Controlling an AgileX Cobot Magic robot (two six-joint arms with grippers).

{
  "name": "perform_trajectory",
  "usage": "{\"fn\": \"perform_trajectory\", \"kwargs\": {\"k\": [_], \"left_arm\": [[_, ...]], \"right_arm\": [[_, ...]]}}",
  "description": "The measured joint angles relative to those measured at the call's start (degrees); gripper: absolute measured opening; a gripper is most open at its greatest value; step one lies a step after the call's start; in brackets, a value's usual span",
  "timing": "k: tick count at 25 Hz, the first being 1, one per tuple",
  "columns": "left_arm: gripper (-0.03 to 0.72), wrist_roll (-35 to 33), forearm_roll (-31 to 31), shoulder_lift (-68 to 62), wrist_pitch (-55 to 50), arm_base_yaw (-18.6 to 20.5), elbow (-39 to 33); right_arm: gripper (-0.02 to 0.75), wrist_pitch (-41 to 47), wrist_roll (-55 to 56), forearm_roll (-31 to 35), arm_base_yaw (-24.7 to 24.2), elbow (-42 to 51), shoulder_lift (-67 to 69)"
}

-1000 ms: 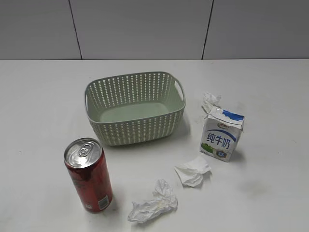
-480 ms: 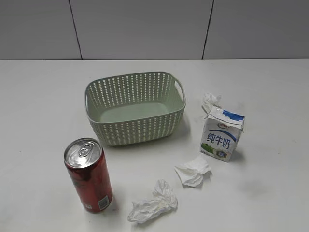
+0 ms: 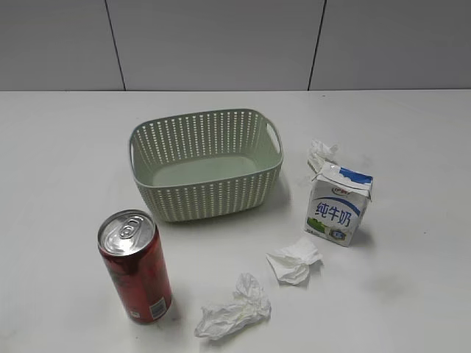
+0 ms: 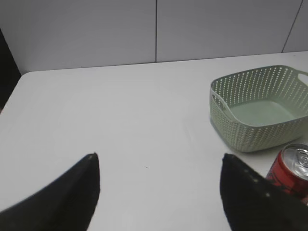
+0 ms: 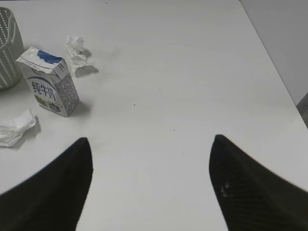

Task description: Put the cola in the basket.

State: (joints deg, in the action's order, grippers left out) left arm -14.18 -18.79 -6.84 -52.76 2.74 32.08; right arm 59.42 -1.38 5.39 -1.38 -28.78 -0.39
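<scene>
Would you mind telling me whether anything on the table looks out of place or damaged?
Three crumpled tissues lie loose on the table around the milk carton, whose top looks closed, with its corner flaps sticking out. The cola stands upright and undented, and the basket sits level and empty.

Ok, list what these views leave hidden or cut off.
- Left wrist view: cola cut by the frame edge and hidden behind the left pincer.
- Right wrist view: basket cut off at left; only a corner shows.
- Exterior view: small print on the milk carton too small; neither pincer appears.
</scene>
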Motion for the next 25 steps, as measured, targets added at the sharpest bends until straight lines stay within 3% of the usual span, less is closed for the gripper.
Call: {"fn": "perform_trajectory", "kwargs": {"k": [8, 11, 18, 25], "left_arm": [[0.592, -3.69, -4.17, -15.21, 1.68, -0.05, 3.63], [0.592, -4.32, -4.59, -19.46, 1.89, -1.71, 5.01], [0.592, -5.19, -3.82, -26.87, 1.16, -12.07, 7.51], [0.592, -5.39, 1.35, -37.74, -4.40, -20.99, 14.98]], "right_arm": [[0.571, 0.00, 0.00, 0.00, 0.00, 0.00, 0.00], [0.571, 0.00, -0.08, 0.00, 0.00, 0.00, 0.00], [0.571, 0.00, -0.04, 0.00, 0.00, 0.00, 0.00], [0.571, 0.00, -0.04, 0.00, 0.00, 0.00, 0.00]]}}
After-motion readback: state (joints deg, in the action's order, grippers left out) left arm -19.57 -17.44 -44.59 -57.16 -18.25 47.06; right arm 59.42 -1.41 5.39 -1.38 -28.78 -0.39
